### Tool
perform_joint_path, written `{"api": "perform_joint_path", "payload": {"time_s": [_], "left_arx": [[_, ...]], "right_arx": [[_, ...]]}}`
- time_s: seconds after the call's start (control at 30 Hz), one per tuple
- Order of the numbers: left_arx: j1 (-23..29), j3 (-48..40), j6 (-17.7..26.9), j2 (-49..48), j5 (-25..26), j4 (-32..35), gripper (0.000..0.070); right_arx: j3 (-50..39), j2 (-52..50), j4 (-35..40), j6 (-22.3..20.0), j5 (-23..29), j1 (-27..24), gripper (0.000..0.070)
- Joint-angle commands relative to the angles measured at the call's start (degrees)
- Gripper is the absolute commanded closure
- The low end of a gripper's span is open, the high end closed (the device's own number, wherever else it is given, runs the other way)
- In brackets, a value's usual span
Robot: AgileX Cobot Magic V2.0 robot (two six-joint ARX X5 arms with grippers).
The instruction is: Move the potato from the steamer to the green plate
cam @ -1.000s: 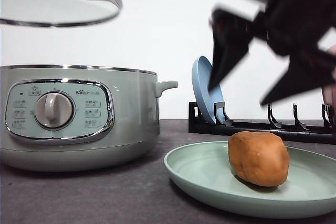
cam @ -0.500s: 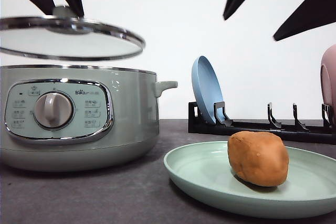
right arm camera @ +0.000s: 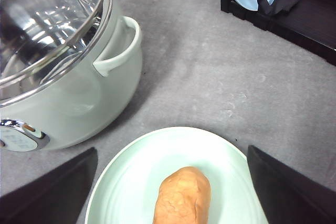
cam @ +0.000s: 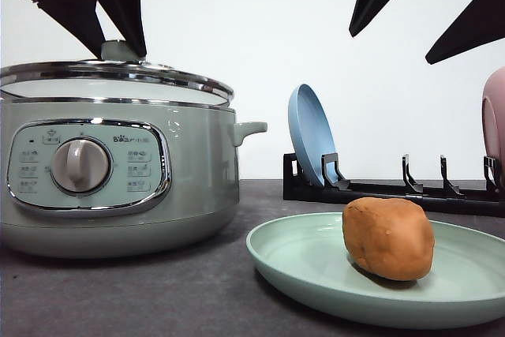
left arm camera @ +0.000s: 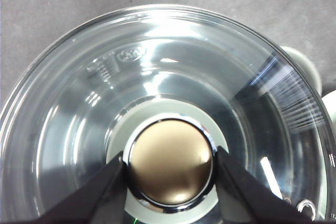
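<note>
Nearest: potato (cam: 388, 238) already lying on the plate (cam: 300, 262), toward its right half, well clear of the steamer (cam: 118, 171). Transfer itself done, judging by that; remaining step looks like reseating the lid (cam: 118, 76).

Right gripper (cam: 422, 13) hanging high above the plate, spread wide, holding nothing. Best left up there, away from the potato.

Left gripper (cam: 106, 25) pinching the lid's knob (left arm camera: 170, 167), one finger on each side, seen clearly from the left wrist. Lid sitting just on or barely above the chrome rim, slightly tilted, right edge a touch lower.

To do this well: level the lid first, centre it over the pot by matching glass edge to rim all round, lower gently until the weight rests on the rim, only then part the fingers and lift straight up. No sideways drag, or the lid could skid off its seat.

Farther back: blue plate (cam: 309, 136) upright in the rack (cam: 394, 191), a pink plate (cam: 495, 128) at the right edge.

Hard to tell: whether the lid is fully seated or hovering a hair above. Steamer's inside blurred by glare on the glass. Pink plate, steamer's left side and plate's right rim cut off in the front view. Both arms above the fingers out of frame.
</note>
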Motion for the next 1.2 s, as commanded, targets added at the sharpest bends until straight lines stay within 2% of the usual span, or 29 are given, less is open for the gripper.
{"api": "perform_joint_path", "payload": {"time_s": [0.0, 0.67, 0.73, 0.87, 0.93, 1.0, 1.17], "left_arx": [[-0.31, 1.64, 0.89, 0.84, 0.01, 1.95, 0.0700], [-0.31, 1.64, 1.76, 2.89, -0.86, -0.83, 0.0700], [-0.31, 1.64, 1.69, 2.89, -0.86, -1.59, 0.0653], [-0.31, 1.64, 0.98, 2.89, -0.86, -2.05, 0.0354], [-0.31, 1.64, 0.89, 2.83, -0.86, -2.27, 0.0247], [-0.31, 1.64, 0.89, 2.61, -0.86, -2.32, 0.0220], [-0.31, 1.64, 0.85, 0.76, -0.86, -1.97, 0.0220]], "right_arx": [[0.90, 0.33, 0.34, -0.48, 0.09, 0.52, 0.0122], [0.90, 0.33, 0.34, -0.98, 0.09, 0.50, 0.0122], [0.90, 0.33, 0.34, -1.26, 0.09, 0.50, 0.0122], [0.90, 0.33, 0.34, -1.75, 0.07, 0.52, 0.0122], [0.90, 0.33, 0.34, -1.79, 0.04, 0.51, 0.0122], [0.90, 0.33, 0.33, -1.80, 0.02, 0.52, 0.0122], [0.90, 0.33, 0.32, -1.92, -0.18, 0.52, 0.0122]]}}
